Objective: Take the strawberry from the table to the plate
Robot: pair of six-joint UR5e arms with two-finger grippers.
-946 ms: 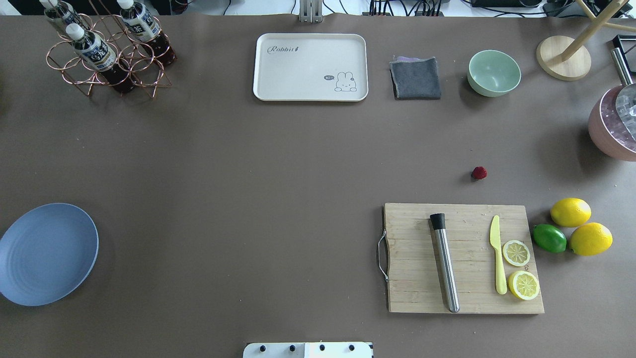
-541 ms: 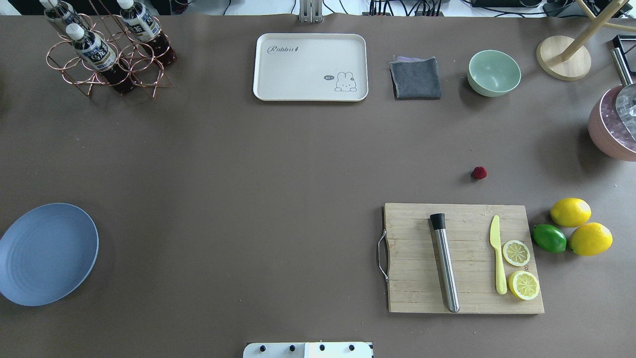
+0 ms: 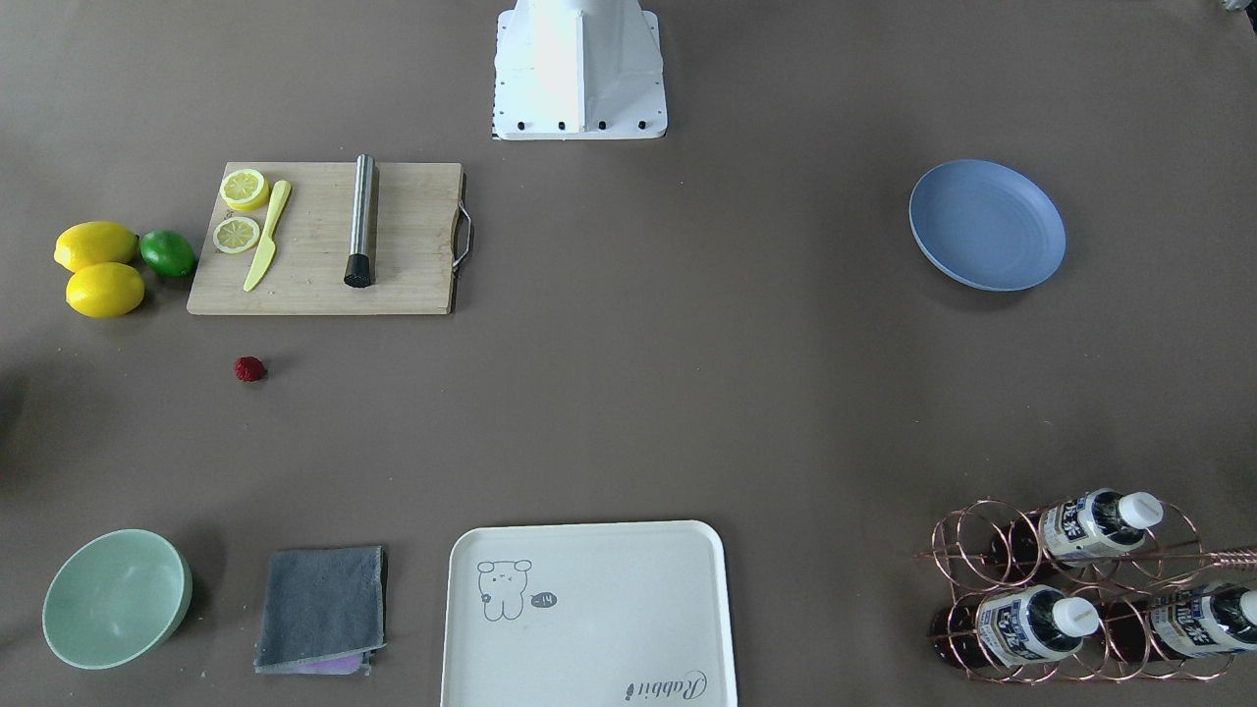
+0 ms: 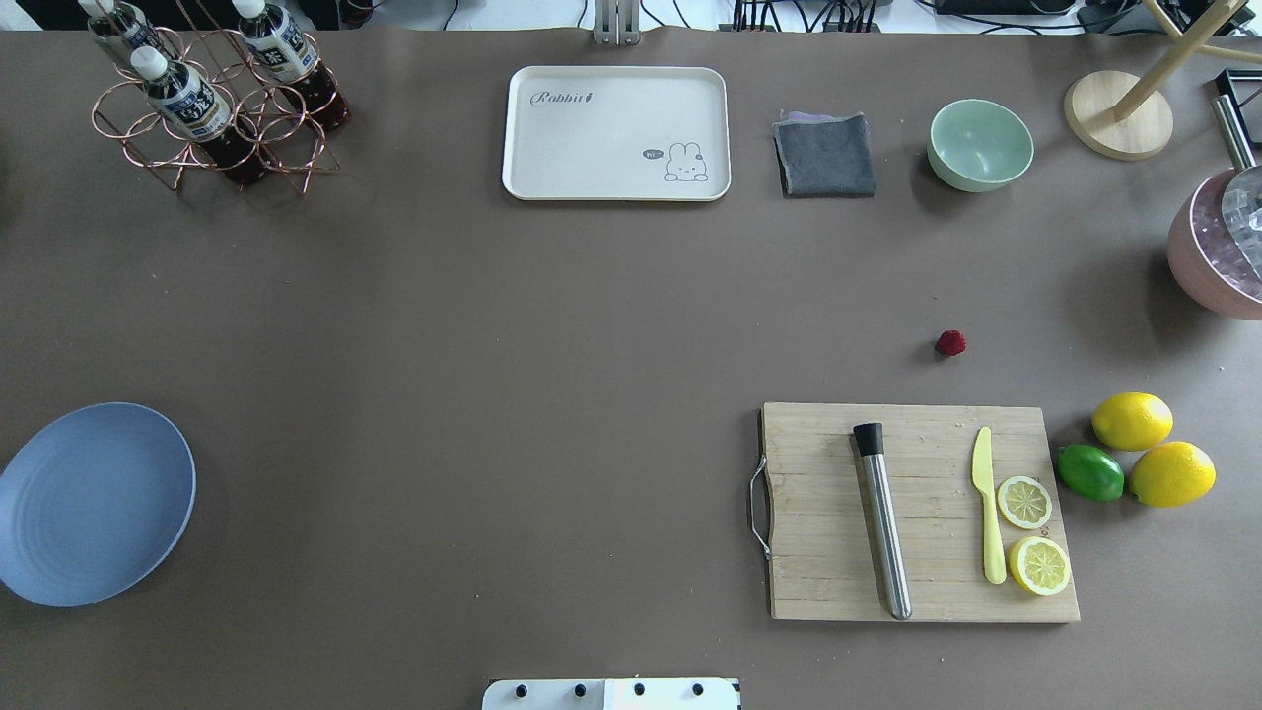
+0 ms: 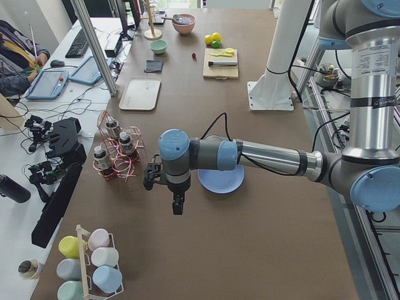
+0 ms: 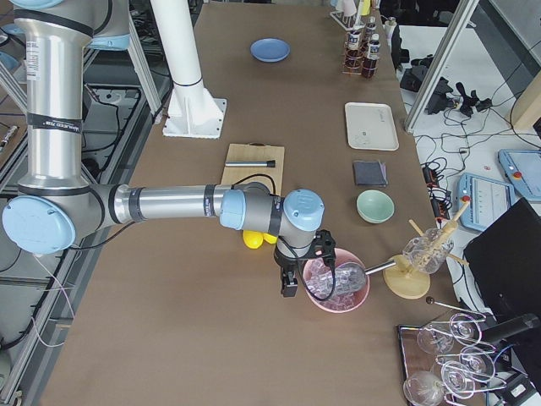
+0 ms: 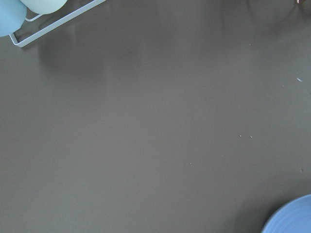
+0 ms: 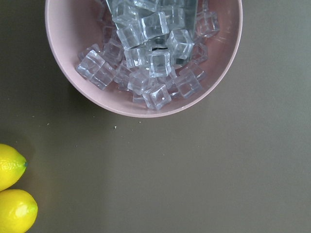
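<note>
The small dark-red strawberry [image 4: 950, 343] lies on the brown table [image 4: 552, 375], just beyond the cutting board; it also shows in the front view [image 3: 249, 369]. The blue plate [image 4: 94, 503] rests at the table's left end with nothing on it. Only the side views show the grippers. My left gripper [image 5: 178, 206] hangs over the table beside the plate [image 5: 222, 181], far from the berry. My right gripper [image 6: 290, 286] hovers next to a pink ice bowl [image 6: 336, 283]. I cannot tell whether either gripper is open or shut.
A wooden cutting board [image 4: 922, 513] carries a steel muddler, a yellow knife and lemon slices. Two lemons [image 4: 1132, 421] and a lime [image 4: 1090, 472] lie to its right. At the back are a cream tray [image 4: 616, 133], grey cloth [image 4: 824, 155], mint bowl [image 4: 980, 144] and bottle rack [image 4: 212, 94].
</note>
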